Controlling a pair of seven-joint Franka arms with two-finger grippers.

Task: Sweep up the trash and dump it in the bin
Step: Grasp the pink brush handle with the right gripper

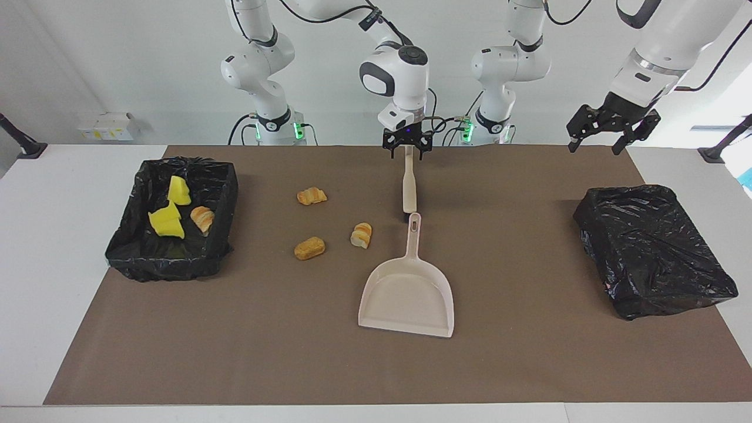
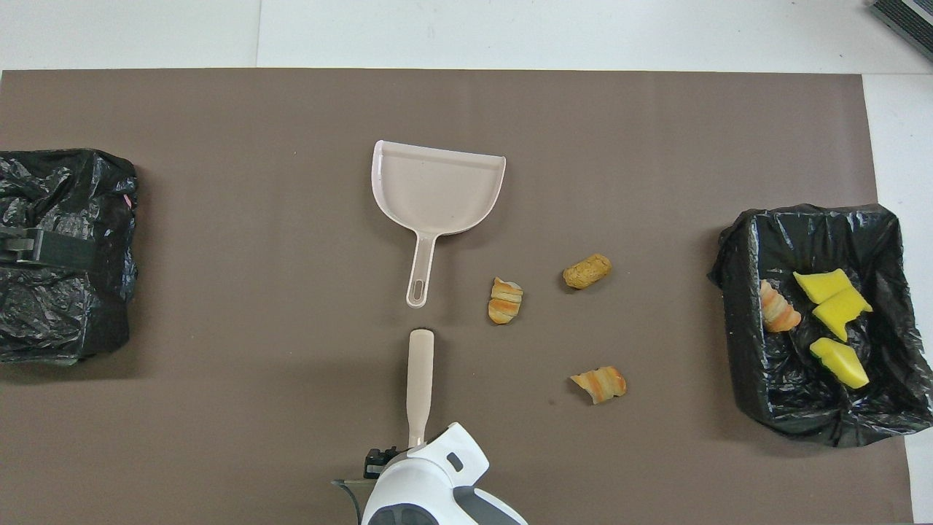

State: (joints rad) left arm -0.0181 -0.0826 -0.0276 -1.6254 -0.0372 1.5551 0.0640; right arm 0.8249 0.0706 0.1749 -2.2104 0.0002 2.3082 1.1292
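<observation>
My right gripper (image 1: 406, 148) is closing on one end of a beige brush handle (image 1: 409, 185), which points at the beige dustpan (image 1: 408, 294). In the overhead view the handle (image 2: 420, 379) ends just short of the dustpan's handle (image 2: 421, 270). The pan is empty. Three bread-like trash pieces lie on the brown mat beside the dustpan, toward the right arm's end (image 1: 311, 195) (image 1: 309, 248) (image 1: 361, 235). The open black-lined bin (image 1: 176, 261) holds three yellow wedges (image 2: 840, 362) and one bread piece (image 1: 202, 220). My left gripper (image 1: 596, 144) hangs open and empty in the air.
A box fully wrapped in a black bag (image 1: 652, 249) stands at the left arm's end of the mat, below the left gripper. A small white box (image 1: 108, 125) sits on the white table near the right arm's base.
</observation>
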